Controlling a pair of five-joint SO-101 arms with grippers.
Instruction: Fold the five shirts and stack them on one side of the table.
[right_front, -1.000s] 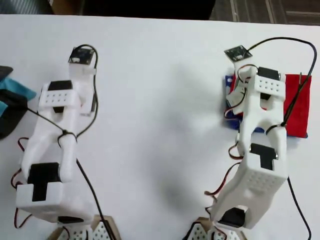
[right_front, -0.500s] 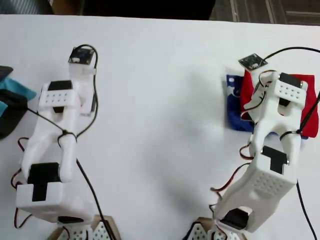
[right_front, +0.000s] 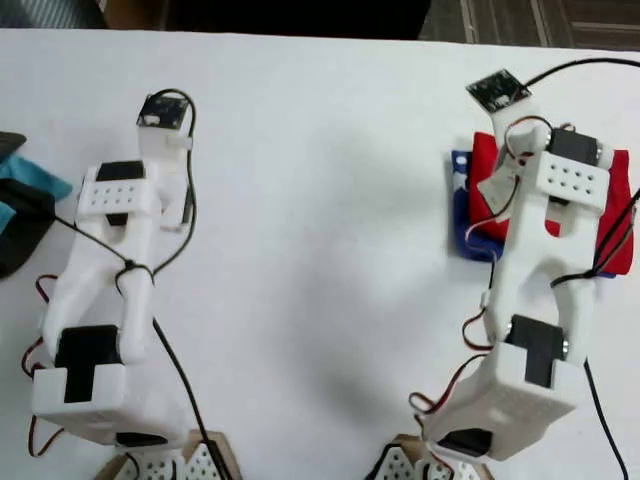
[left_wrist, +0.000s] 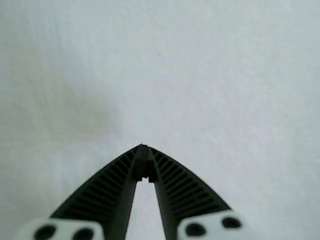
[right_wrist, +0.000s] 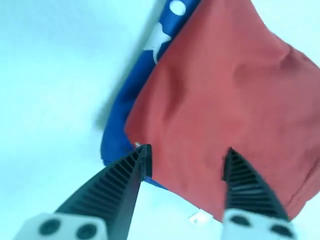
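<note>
A folded red shirt (right_front: 612, 205) lies on a folded blue shirt (right_front: 464, 215) at the table's right side. My right gripper (right_wrist: 186, 161) hangs open over the red shirt (right_wrist: 220, 95), its fingers straddling the edge where the blue shirt (right_wrist: 125, 117) peeks out below. In the high view the right arm (right_front: 545, 220) covers much of that stack. My left gripper (left_wrist: 143, 150) is shut with nothing in it, over bare white table. At the left table edge lie teal (right_front: 35, 180) and dark (right_front: 22, 225) shirts.
The left arm (right_front: 115, 230) stands over the left half of the white table (right_front: 320, 200). Cables trail from both arms. The arm bases sit at the near edge.
The right arm has swung from the stack's left part over to its right and then forward, so its wrist now sits farther up the table. The left arm has kept still.
</note>
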